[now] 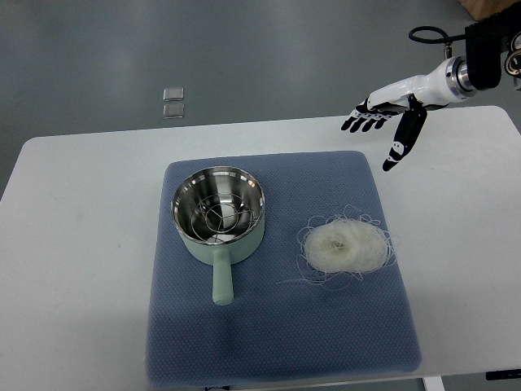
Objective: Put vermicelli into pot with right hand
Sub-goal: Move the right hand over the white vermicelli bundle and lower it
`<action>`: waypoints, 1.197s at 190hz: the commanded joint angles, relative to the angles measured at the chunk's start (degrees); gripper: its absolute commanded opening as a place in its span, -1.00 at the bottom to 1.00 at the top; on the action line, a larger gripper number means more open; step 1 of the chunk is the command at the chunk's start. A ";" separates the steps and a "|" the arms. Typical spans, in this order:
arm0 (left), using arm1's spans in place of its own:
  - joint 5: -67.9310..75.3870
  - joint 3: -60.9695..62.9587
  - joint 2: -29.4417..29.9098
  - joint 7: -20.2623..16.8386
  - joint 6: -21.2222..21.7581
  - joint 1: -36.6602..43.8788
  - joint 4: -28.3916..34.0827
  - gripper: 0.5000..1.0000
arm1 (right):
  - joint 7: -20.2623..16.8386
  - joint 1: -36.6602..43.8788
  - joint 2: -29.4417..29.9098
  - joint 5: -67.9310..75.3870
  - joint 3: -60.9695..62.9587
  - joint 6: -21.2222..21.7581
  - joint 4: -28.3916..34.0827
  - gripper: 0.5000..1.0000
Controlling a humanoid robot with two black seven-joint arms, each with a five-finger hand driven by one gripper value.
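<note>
A round nest of white vermicelli [345,247] lies on the right part of the blue mat [277,342], with loose strands around it. The pale green pot [218,213] with a shiny steel inside stands on the mat's left half, its handle pointing toward the near edge. Nothing but a wire rack shows inside it. My right hand [383,126] hovers at the table's far right, above and beyond the vermicelli, fingers spread and holding nothing. Its arm comes in from the upper right corner.
The mat lies on a white table [73,244]. Two small clear squares [172,102] sit on the grey floor beyond the table's far edge.
</note>
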 commanded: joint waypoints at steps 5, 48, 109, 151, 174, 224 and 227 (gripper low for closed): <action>-0.01 0.01 0.00 0.05 0.01 0.00 0.04 1.00 | -0.93 -0.18 -1.69 3.92 -0.66 -0.08 3.20 0.72; -0.01 0.01 0.00 0.05 0.01 0.00 0.04 1.00 | -0.32 -9.32 -2.66 14.73 2.85 -1.84 6.19 0.72; -0.01 0.01 0.00 0.05 0.01 0.00 0.04 1.00 | -0.14 -14.94 -1.87 10.33 3.56 -8.17 6.19 0.72; -0.01 0.01 0.00 0.05 0.01 0.00 0.04 1.00 | 1.70 -18.98 -0.90 6.64 3.64 -11.33 6.10 0.72; -0.01 0.01 0.00 0.05 0.01 0.00 0.04 1.00 | 3.37 -20.74 0.24 5.06 3.73 -14.84 5.83 0.71; -0.01 0.01 0.00 0.05 0.01 0.00 0.04 1.00 | 4.08 -24.26 1.56 4.71 7.95 -15.81 6.27 0.71; -0.01 0.01 0.00 0.05 0.01 0.00 0.04 1.00 | 4.16 -24.35 1.64 4.71 7.95 -15.81 6.27 0.71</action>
